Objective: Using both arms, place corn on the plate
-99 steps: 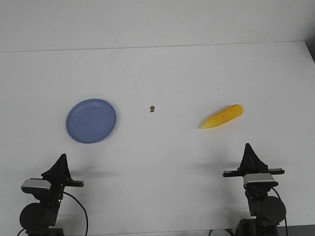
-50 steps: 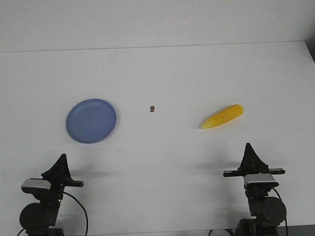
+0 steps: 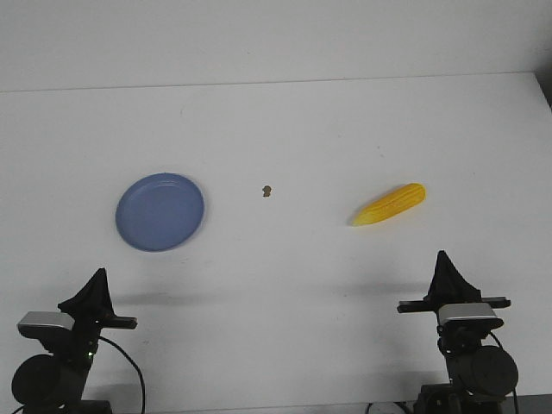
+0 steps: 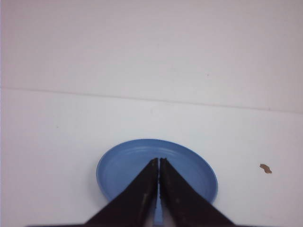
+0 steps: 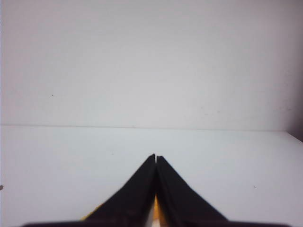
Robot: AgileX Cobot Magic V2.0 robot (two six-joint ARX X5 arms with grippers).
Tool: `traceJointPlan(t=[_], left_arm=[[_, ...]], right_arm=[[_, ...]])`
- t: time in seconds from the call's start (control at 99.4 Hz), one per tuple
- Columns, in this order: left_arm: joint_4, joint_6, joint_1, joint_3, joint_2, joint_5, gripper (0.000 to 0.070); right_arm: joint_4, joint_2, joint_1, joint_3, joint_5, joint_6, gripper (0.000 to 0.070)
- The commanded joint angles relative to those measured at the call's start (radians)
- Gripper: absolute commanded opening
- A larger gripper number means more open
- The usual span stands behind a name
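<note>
Risk: a roll or skid of the bright yellow, glossy tapered cob of corn [image 3: 390, 204] is judged likely if it is pinched off-centre (smooth plastic-looking skin, round section).
Cause: the cob lies slantwise to the right arm's line of approach.
Corn, look: thick end up-right, pointed tip down-left.
Corn, place: bare white tabletop [image 3: 285, 129], right of a tiny brown speck [image 3: 267, 190].
Plate: round periwinkle-blue plate [image 3: 160, 211], well apart to the left, nothing on it.
Left gripper [image 4: 158, 161]: closed tip to tip, nothing held.
Right gripper [image 5: 155, 157]: likewise closed, nothing held.
</note>
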Motion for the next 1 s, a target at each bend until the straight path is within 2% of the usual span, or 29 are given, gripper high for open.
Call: traceJointPlan(t=[0.0, 0.201, 0.362, 0.543, 0.654, 0.986], left_arm=[[-0.032, -0.017, 0.000, 0.058, 0.040, -0.002, 0.0012], [-0.161, -0.018, 0.000, 0.271, 0.220, 0.010, 0.0012], [-0.330, -0.018, 0.000, 0.460, 0.386, 0.010, 0.0012], [-0.452, -0.011, 0.000, 0.590, 0.523, 0.010, 0.0012], [-0.462, -0.006, 0.000, 0.615, 0.567, 0.010, 0.0012], [-0.455, -0.006, 0.000, 0.618, 0.555, 0.009, 0.0012]], right_arm=[[-0.063, 0.027, 0.001, 0.056, 0.000, 0.016, 0.0000], [-0.307, 0.168, 0.001, 0.262, 0.000, 0.048, 0.0000], [-0.494, 0.312, 0.001, 0.426, 0.000, 0.047, 0.0000], [-0.640, 0.454, 0.001, 0.562, -0.004, 0.048, 0.0000], [-0.660, 0.503, 0.001, 0.603, -0.008, 0.048, 0.0000], [-0.560, 0.507, 0.001, 0.607, -0.006, 0.048, 0.0000]])
